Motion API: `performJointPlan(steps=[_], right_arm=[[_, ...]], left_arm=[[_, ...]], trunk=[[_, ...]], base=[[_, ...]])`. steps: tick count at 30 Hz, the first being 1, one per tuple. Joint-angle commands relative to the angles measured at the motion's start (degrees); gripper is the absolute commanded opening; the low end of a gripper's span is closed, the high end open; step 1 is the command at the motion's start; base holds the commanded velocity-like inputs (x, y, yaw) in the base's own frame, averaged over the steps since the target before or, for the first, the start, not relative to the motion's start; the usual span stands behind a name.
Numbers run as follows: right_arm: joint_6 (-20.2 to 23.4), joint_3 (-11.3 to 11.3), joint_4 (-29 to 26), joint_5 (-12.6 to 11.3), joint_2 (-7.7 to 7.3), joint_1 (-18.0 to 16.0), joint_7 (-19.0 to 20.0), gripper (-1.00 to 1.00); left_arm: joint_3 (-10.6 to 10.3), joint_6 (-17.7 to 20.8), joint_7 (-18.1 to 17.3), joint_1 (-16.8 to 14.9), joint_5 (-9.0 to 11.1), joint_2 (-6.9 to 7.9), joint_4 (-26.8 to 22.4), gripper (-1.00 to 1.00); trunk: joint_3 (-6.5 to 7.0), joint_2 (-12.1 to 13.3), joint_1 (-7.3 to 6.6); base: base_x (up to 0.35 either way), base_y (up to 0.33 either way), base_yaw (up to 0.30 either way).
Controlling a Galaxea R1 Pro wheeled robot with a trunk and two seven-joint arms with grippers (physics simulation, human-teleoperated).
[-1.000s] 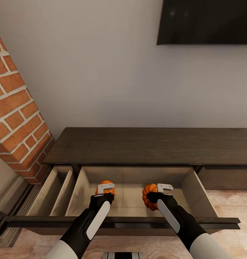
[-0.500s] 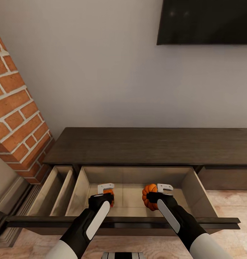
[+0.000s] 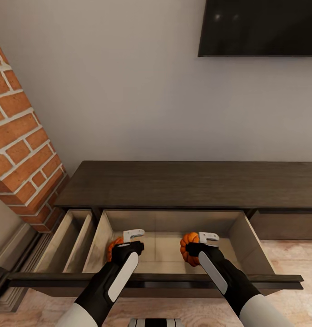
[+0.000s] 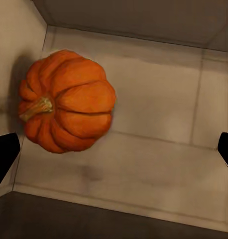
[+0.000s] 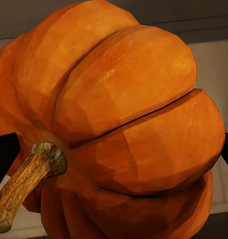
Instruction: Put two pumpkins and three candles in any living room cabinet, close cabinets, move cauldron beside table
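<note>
— Where do the pumpkins stand?

— One pumpkin (image 4: 66,102) sits upright on the beige floor of the open drawer (image 3: 240,227), close to its left wall. The left gripper (image 3: 128,240) hangs above it with its jaws spread wide and nothing between them. The second pumpkin (image 5: 114,124) sits between the fingers of the right gripper (image 3: 202,243), which is clamped on it over the same drawer, to the right.

— What could go wrong?

— The round one on the floor could roll if an arm brushes it on the way out. The held one, if let go from any height, may bounce or roll toward the front edge. And the drawer front (image 3: 174,279) sits just under both forearms; lifting out carelessly could catch it.

— And the surroundings?

— A long dark-brown cabinet (image 3: 187,181) against a pale wall, a brick column (image 3: 19,150) to the left, a dark screen (image 3: 260,27) above, and a light wood floor (image 3: 287,259).
</note>
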Motion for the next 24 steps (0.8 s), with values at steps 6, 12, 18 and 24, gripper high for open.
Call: performJointPlan(steps=[6, 12, 18, 24], right_arm=[[0.1, 0.3, 0.5, -0.6, 0.0, -0.1, -3.8, -1.0], [-0.1, 0.3, 0.7, -0.8, -0.02, -0.1, -6.1, -1.0], [-0.2, 0.3, 0.7, -0.8, -0.02, -0.1, -6.3, -1.0], [0.0, 0.2, 0.7, -1.2, -0.02, -0.1, -5.9, -1.0]], left_arm=[[-0.1, 0.1, 0.5, 0.0, 1.3, 0.07, -0.5, 1.0], [-0.1, 0.2, 0.5, 0.0, 1.5, 0.08, -0.5, 1.0], [-0.1, 0.2, 0.5, 0.0, 1.5, 0.06, -1.1, 1.0], [-0.1, 0.4, 0.5, 0.1, 1.5, 0.07, -1.7, 1.0]], trunk=[[-0.05, 0.0, -0.01], [-0.05, 0.0, -0.01], [-0.05, 0.0, -0.01], [-0.05, 0.0, -0.01]], base=[[0.0, 0.0, 0.0], [0.0, 0.0, 0.0], [0.0, 0.0, 0.0], [0.0, 0.0, 0.0]])
